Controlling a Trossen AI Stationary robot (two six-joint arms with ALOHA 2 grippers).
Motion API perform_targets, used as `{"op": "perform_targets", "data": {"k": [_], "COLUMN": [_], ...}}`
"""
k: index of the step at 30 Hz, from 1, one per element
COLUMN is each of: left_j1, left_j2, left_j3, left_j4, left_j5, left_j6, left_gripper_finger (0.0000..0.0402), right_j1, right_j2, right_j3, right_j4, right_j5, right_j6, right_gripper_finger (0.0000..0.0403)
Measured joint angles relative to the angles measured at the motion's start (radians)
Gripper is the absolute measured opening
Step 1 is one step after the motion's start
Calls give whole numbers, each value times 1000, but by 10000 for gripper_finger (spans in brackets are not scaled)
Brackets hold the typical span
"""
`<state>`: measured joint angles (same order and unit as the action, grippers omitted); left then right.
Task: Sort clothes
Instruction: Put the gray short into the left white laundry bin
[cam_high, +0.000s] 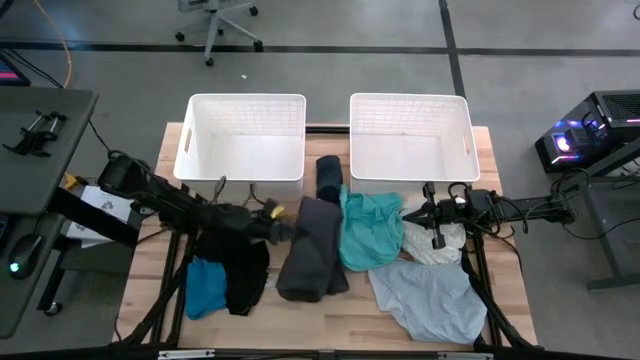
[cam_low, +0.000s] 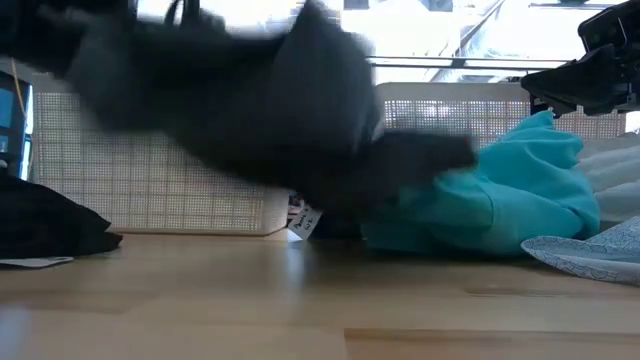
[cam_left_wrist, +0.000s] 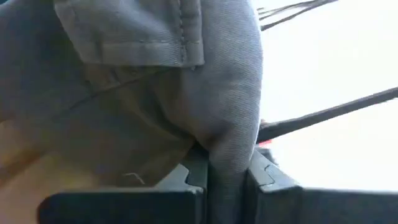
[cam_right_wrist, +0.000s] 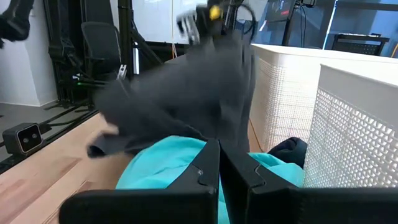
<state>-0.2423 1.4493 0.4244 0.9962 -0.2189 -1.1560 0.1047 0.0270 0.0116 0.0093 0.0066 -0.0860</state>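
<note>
My left gripper (cam_high: 292, 231) is at the table's middle, shut on a charcoal grey garment (cam_high: 315, 255), which the low view shows blurred and raised (cam_low: 290, 110). A black garment (cam_high: 245, 268) and a turquoise blue one (cam_high: 205, 286) lie at the near left. A dark garment (cam_high: 328, 178) lies between the baskets. A teal garment (cam_high: 370, 228), a white one (cam_high: 437, 245) and a pale blue one (cam_high: 430, 300) lie to the right. My right gripper (cam_high: 415, 214) is shut and holds nothing, above the teal and white garments. My left gripper pinches a bunched fold of the charcoal garment (cam_left_wrist: 227, 149) between its two fingers, coming level from the table's left. The cloth hangs from the fingers and is mostly raised above the table. Its right part (cam_low: 430, 150) reaches over the teal garment.
Two white slatted baskets stand at the far edge, one left (cam_high: 246, 105) and one right (cam_high: 408, 102). Bare wood (cam_low: 300, 300) lies along the near edge. A desk with gear stands off the table's left, and an office chair beyond the far side.
</note>
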Motion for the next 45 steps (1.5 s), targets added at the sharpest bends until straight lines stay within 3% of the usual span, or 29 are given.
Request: {"op": "perform_targets", "data": {"k": [6, 9, 13, 20, 25, 29, 35, 40, 45], "left_j1": [6, 24, 77, 264, 475, 675, 919, 1041, 1078], "left_j2": [-126, -200, -274, -272, -230, -202, -86, 21, 124], "left_j3": [215, 363, 614, 1157, 1398, 1429, 1345, 1209, 1120], "left_j4": [-36, -165, -581, -1441, -1776, -1936, -2239, -2203, -2142], "left_j5": [0, 0, -4, -71, -68, 52, 193, 379, 422], "left_j6": [268, 446, 619, 701, 740, 716, 687, 696, 721], "left_gripper_finger": [14, 14, 14, 13, 13, 14, 15, 18, 57], "right_j1": [0, 0, 0, 0, 0, 0, 0, 0, 0], "right_j2": [0, 0, 0, 0, 0, 0, 0, 0, 0], "right_j3": [0, 0, 0, 0, 0, 0, 0, 0, 0], "right_j4": [0, 0, 0, 0, 0, 0, 0, 0, 0], "right_j5": [0, 0, 0, 0, 0, 0, 0, 0, 0], "right_j6": [0, 0, 0, 0, 0, 0, 0, 0, 0], "right_gripper_finger": [0, 0, 0, 0, 0, 0, 0, 0, 0]}}
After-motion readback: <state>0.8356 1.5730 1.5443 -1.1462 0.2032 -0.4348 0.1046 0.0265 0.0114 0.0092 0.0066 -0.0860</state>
